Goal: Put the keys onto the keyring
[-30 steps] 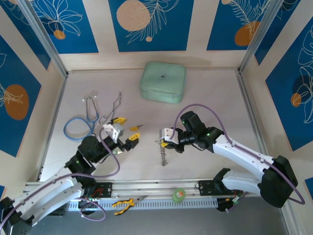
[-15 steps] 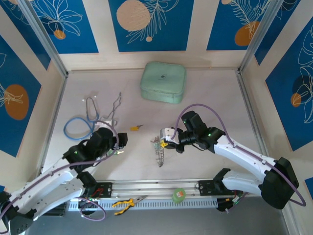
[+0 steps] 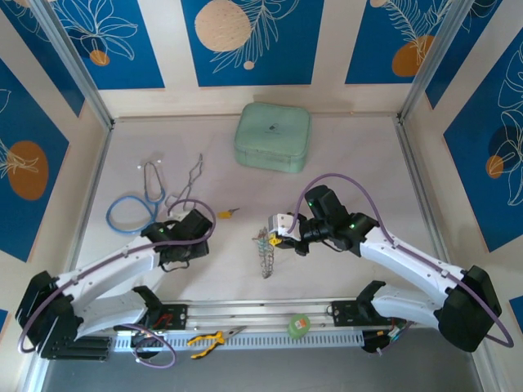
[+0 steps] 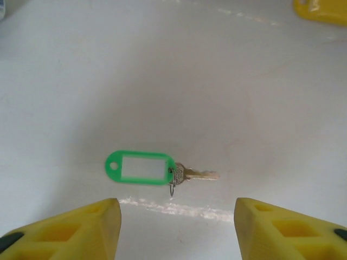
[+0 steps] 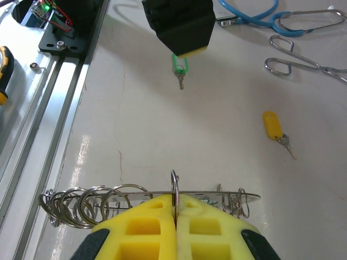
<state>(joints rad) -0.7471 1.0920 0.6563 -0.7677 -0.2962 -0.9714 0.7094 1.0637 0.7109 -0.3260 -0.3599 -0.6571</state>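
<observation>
Your left gripper stood with its 2 yellow fingers apart, grasping nothing, low over the white table. The green-tagged key lay flat just ahead of the gap between them, its blade pointing right in the wrist view. Your right gripper was clamped tight on 1 loop of the keyring, whose linked rings spread out to both sides of its fingers, well apart from that key. Farther back lay a yellow-tagged key, near a blue stethoscope and metal forceps.
</observation>
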